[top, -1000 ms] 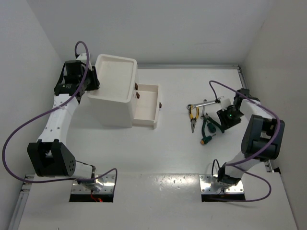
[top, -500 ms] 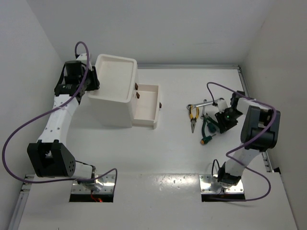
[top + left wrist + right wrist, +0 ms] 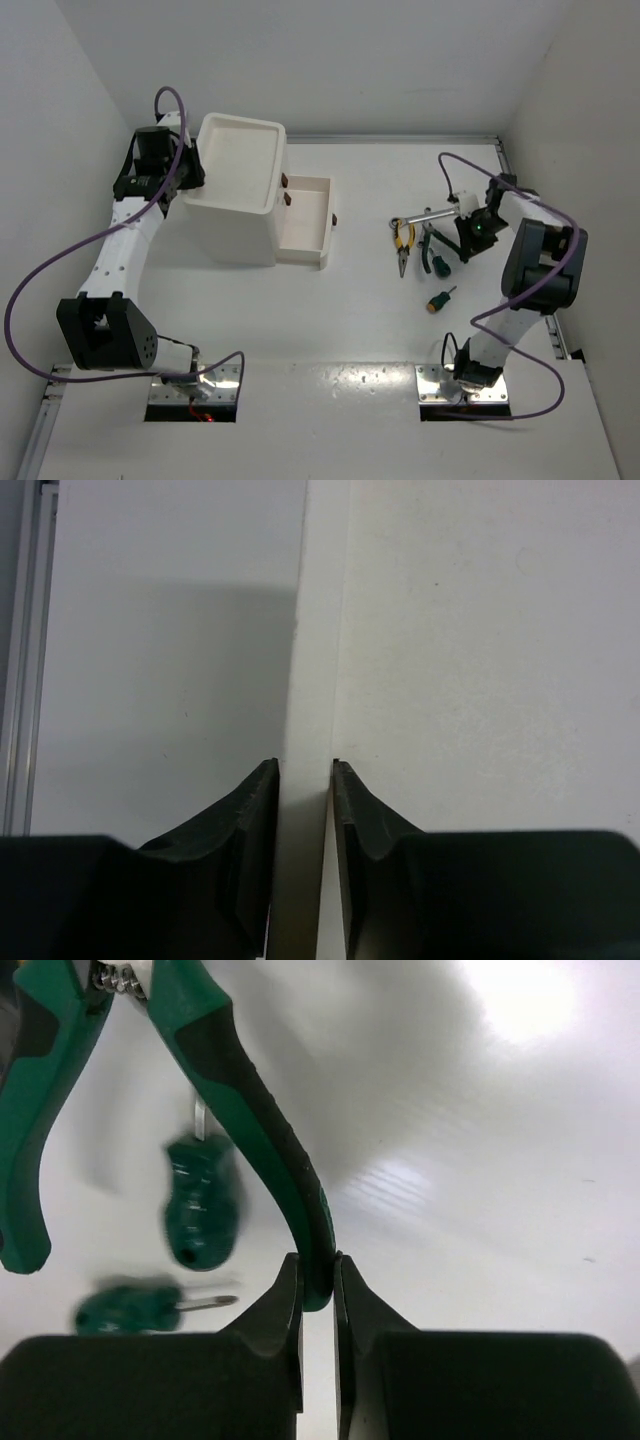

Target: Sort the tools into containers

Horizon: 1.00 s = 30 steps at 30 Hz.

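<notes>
No text, label, brand, number or sign can be read in any view; all surfaces shown are without writing.

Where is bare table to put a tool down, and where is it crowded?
Free: the white table between the smaller white plastic bin and the yellow-handled pliers. Crowded: around the right pincer holding green-handled pliers, beside two green stubby screwdrivers.

Left pincer (image 3: 194, 170) meets the big bin's (image 3: 240, 122) left rim; one screwdriver (image 3: 438, 299) lies apart from yellow pliers (image 3: 403, 237).
</notes>
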{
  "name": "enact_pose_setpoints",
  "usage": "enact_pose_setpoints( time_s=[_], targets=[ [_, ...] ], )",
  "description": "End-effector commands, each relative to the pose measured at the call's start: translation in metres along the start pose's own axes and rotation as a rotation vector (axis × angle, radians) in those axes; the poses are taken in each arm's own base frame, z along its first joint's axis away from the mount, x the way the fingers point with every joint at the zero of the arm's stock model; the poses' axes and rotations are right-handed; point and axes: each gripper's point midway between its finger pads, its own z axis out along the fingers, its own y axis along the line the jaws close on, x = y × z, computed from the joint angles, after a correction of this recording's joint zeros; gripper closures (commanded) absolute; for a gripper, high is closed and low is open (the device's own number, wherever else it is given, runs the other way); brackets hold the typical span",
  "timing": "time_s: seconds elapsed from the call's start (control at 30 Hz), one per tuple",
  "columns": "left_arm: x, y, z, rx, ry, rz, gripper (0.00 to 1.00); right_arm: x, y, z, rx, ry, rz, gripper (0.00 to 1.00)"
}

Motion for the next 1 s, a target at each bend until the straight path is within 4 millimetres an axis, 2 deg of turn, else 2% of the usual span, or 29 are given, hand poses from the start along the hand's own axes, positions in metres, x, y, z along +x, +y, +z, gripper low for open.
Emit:
enact_pose_setpoints(
  time_s=[0.0, 0.03, 0.1, 0.13, 0.17, 0.27, 0.3, 0.33, 0.43, 0.47, 0.5, 0.53, 0.57, 0.63, 0.67, 0.73, 0.77, 0.8, 0.83, 0.87, 0.93, 0.97],
  targets=[
    [0.057, -0.016, -0.001, 0.047, 0.202, -0.032, 0.71, -0.072, 0.015, -0.071, 0.009, -0.264, 0.040, 1.00],
    [0.057, -0.016, -0.001, 0.047, 0.202, -0.032, 0.71, -0.085, 0.020, -0.081, 0.004, -0.301, 0.055, 1.00],
    [0.062, -0.017, 0.000, 0.043, 0.211, -0.026, 0.77, -0.110, 0.027, -0.100, -0.001, -0.360, 0.075, 1.00],
    [0.062, -0.017, 0.000, 0.043, 0.211, -0.026, 0.79, -0.121, 0.039, -0.107, -0.020, -0.385, 0.107, 1.00],
    [0.059, -0.018, 0.000, 0.044, 0.202, -0.026, 0.85, -0.134, 0.043, -0.117, -0.018, -0.415, 0.110, 1.00],
    [0.060, -0.022, 0.000, 0.052, 0.203, -0.019, 0.96, -0.161, 0.070, -0.123, -0.072, -0.441, 0.144, 1.00],
    [0.060, -0.022, 0.000, 0.052, 0.203, -0.019, 0.99, -0.166, 0.076, -0.117, -0.089, -0.429, 0.153, 1.00],
    [0.060, -0.022, 0.000, 0.052, 0.203, -0.019, 1.00, -0.178, 0.090, -0.118, -0.103, -0.433, 0.154, 1.00],
    [0.056, -0.024, 0.000, 0.050, 0.194, -0.012, 1.00, -0.195, 0.102, -0.114, -0.056, -0.432, 0.173, 1.00],
    [0.056, -0.021, 0.000, 0.029, 0.192, -0.021, 1.00, -0.203, 0.118, -0.107, -0.048, -0.422, 0.176, 1.00],
    [0.056, -0.021, 0.000, 0.029, 0.192, -0.021, 1.00, -0.208, 0.112, -0.105, 0.042, -0.421, 0.202, 1.00],
    [0.056, -0.019, 0.000, 0.019, 0.191, -0.020, 1.00, -0.217, 0.116, -0.108, 0.081, -0.434, 0.215, 1.00],
    [0.056, -0.019, 0.000, 0.018, 0.191, -0.020, 1.00, -0.224, 0.134, -0.098, 0.087, -0.419, 0.206, 1.00],
    [0.056, -0.018, 0.000, 0.008, 0.190, -0.030, 1.00, -0.232, 0.141, -0.096, 0.146, -0.424, 0.201, 1.00],
    [0.056, -0.021, 0.000, 0.016, 0.191, -0.025, 1.00, -0.235, 0.159, -0.091, 0.149, -0.415, 0.188, 1.00],
    [0.054, -0.021, 0.001, 0.017, 0.182, -0.025, 1.00, -0.238, 0.165, -0.077, 0.196, -0.387, 0.175, 1.00],
    [0.054, -0.020, 0.001, 0.008, 0.180, -0.024, 1.00, -0.241, 0.178, -0.074, 0.203, -0.389, 0.154, 1.00],
    [0.054, -0.020, 0.001, 0.008, 0.180, -0.024, 1.00, -0.244, 0.178, -0.075, 0.237, -0.397, 0.147, 1.00],
    [0.053, -0.018, 0.001, -0.004, 0.179, -0.023, 1.00, -0.243, 0.180, -0.067, 0.255, -0.381, 0.137, 1.00],
    [0.053, -0.018, 0.001, -0.004, 0.179, -0.023, 1.00, -0.247, 0.189, -0.065, 0.264, -0.387, 0.129, 1.00],
    [0.053, -0.018, 0.001, -0.005, 0.179, -0.033, 1.00, -0.251, 0.190, -0.064, 0.304, -0.398, 0.147, 1.00],
    [0.053, -0.018, 0.001, -0.005, 0.179, -0.033, 1.00, -0.250, 0.197, -0.054, 0.297, -0.383, 0.153, 1.00]
  ],
)
